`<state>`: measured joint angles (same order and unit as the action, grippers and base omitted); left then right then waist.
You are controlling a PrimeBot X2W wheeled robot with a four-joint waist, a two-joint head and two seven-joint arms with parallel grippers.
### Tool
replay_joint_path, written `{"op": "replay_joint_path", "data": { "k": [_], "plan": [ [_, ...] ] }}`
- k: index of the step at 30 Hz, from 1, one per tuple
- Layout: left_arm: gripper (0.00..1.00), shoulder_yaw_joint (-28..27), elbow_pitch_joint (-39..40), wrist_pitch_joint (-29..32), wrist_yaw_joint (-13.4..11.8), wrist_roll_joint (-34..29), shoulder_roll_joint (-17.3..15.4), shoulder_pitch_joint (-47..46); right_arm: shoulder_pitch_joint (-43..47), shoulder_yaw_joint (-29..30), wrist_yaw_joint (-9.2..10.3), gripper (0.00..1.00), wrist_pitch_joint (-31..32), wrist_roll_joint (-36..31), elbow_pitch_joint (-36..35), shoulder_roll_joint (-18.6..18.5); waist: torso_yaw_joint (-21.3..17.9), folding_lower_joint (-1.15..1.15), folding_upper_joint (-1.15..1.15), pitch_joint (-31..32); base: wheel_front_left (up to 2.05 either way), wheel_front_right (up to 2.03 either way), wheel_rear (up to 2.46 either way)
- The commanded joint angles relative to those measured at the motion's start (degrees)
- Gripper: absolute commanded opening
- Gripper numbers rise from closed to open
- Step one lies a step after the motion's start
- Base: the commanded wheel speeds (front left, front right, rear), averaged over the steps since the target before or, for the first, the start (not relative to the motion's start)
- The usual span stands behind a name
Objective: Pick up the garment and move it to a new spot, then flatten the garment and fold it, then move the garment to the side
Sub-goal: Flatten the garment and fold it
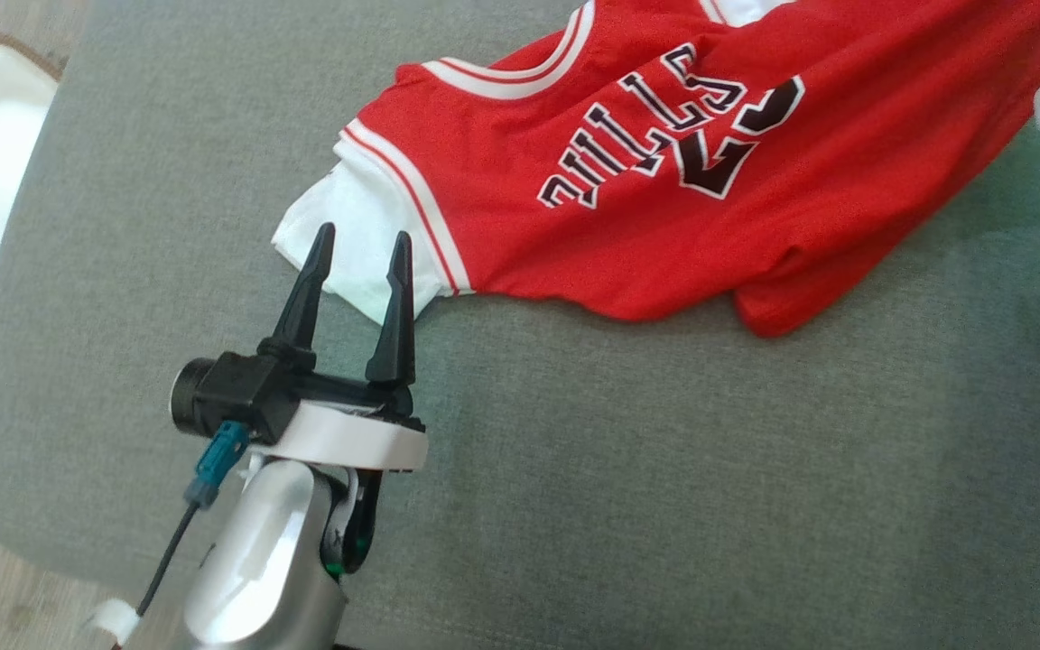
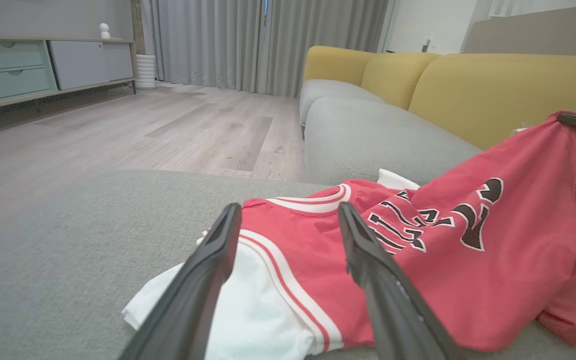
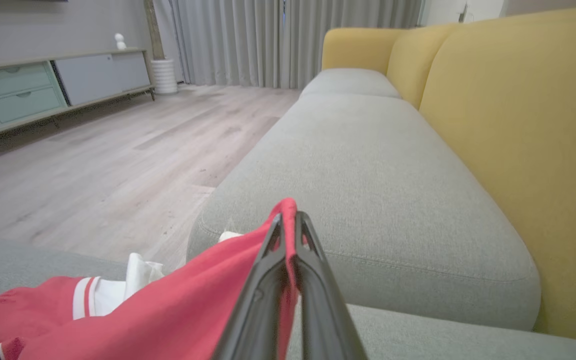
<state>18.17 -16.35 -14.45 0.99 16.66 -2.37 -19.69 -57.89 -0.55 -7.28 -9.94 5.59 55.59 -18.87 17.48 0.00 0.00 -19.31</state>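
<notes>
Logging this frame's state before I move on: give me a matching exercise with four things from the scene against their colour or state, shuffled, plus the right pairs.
Things:
1. left gripper
2. right gripper
3. garment
4. sofa backrest

States:
A. yellow
B. shut, pinching fabric
C. red with white trim, one end lifted off the grey cushion
D. open, fingers apart

Pairs: 1-D, 2-B, 3-C, 4-A
</notes>
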Motion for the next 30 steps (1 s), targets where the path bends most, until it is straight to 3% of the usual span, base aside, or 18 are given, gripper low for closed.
{"op": "replay_joint_path", "data": {
  "k": [1, 2, 3, 13, 21, 30],
  "plan": [
    [1.00, -1.75, 1.98, -0.54, -0.26, 0.55, -0.52, -1.99, -2.57, 0.28, -0.21, 0.00, 0.71, -1.65, 0.07, -0.09, 0.86, 0.00, 0.00, -0.85, 0.00, 0.00, 0.00],
    [1.00, -1.65, 1.98, -0.54, -0.27, 0.64, -0.52, -2.06, -3.09, 0.45, -0.21, 0.37, 0.71, -3.37, 1.02, -0.47, 1.06, 0.00, 0.00, -1.00, 0.00, 0.00, 0.00],
    [1.00, -1.53, 1.97, -0.54, -0.31, 0.72, -0.51, -2.15, -3.50, 0.71, -0.21, 1.00, 0.76, -4.72, 2.01, -0.47, 1.22, 0.00, 0.00, -1.08, 0.00, 0.00, 0.00],
    [1.00, -3.56, 1.95, -0.54, -0.59, -0.21, -0.51, -1.53, -0.34, 2.15, -0.21, 1.00, -4.57, -8.84, 1.96, 5.51, -2.73, 0.00, 0.00, 1.03, 0.00, 0.00, 0.00],
    [1.00, -7.10, 1.82, -0.55, 0.61, -2.47, -0.51, -0.27, 16.85, 0.74, -0.21, 1.00, -5.04, -5.96, -18.67, 12.86, -9.75, 0.00, 0.00, 5.94, 0.00, 0.00, 0.00],
    [1.00, -8.94, 1.15, -0.55, 1.06, -3.46, -0.51, 2.71, 37.66, -1.86, -0.21, 1.00, -5.05, -2.78, -35.62, 15.85, -13.74, 0.00, 0.00, 10.03, 0.00, 0.00, 0.00]
  ]
}}
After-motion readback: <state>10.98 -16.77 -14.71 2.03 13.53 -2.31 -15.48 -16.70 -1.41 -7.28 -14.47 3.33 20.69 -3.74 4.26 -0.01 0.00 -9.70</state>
